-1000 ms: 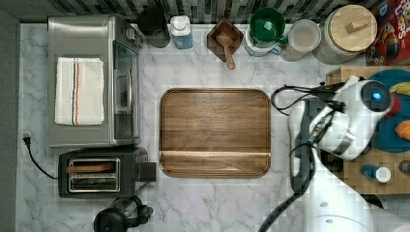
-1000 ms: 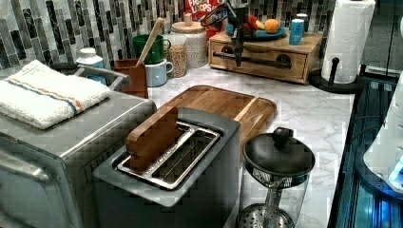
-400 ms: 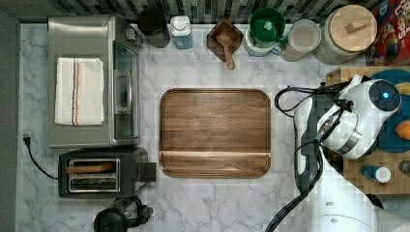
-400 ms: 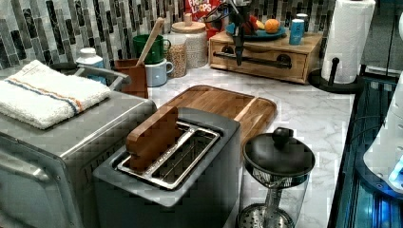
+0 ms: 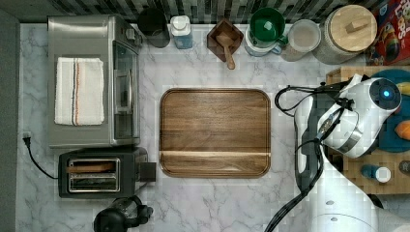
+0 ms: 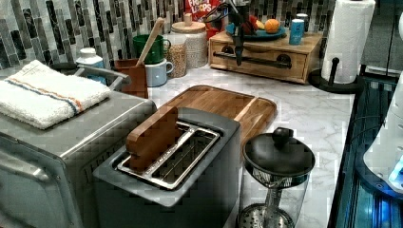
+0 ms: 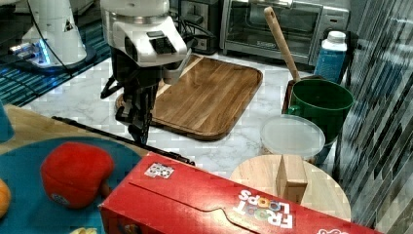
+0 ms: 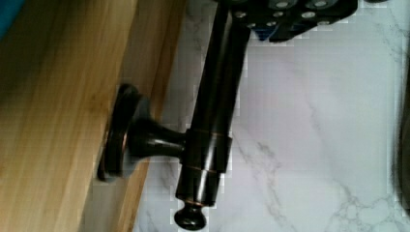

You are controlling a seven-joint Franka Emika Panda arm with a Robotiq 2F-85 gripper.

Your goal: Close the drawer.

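Drawer [image 6: 266,70] is at the back of the left view, right of centre. It is set into the front of a low wooden stand [image 6: 313,42] on the marble counter [image 6: 309,109], with a blue plate [image 6: 259,34] of fruit on top. Its front looks about flush with the stand's face, so I judge it shut or very nearly so.

The arm [image 5: 358,116] reaches over the stand from above so the tool can hang down in front of the drawer face. The dark cutting board [image 6: 223,102] lies well apart, out of its path.

The gripper [image 6: 237,47] points downward at the dark bar handle [image 6: 261,59], a sensible place to push from. It is closed, but whether it is clamped on the bar cannot be told. In the wrist view the handle [image 8: 212,121] stands off the wood on a round-footed post [image 8: 150,140].
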